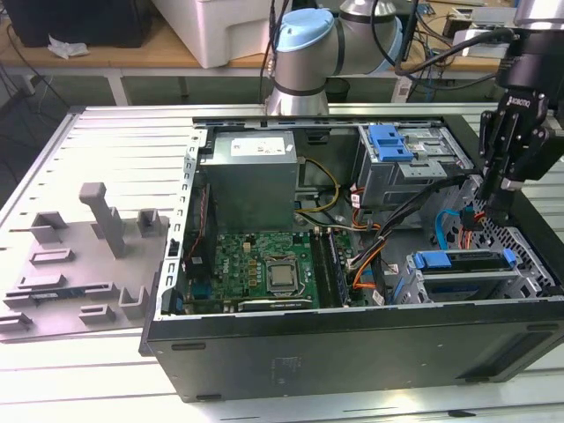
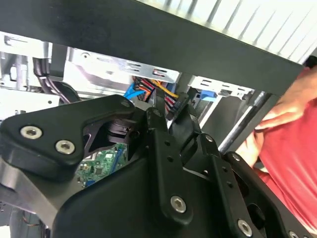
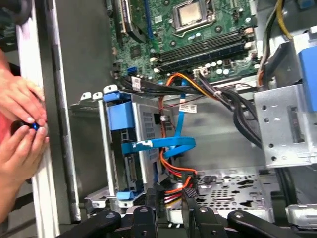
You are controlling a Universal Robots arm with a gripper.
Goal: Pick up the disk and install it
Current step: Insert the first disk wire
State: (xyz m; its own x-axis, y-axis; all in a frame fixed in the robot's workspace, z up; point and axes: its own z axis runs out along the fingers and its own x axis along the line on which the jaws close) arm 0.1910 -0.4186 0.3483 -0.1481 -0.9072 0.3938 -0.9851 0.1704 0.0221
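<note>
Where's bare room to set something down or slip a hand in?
Bare slatted table behind the grey tray on the exterior view's left, and along the case near side. Crowded: cables between drive cages, around the gripper.

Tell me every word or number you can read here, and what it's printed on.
No text here reads clearly enough to quote.
Power supply label: print too small to read.
White lettering on the hand, up on its body: too small to quote reliably.
Motherboard markings: too small to read.
White cable tag: not legible.
</note>
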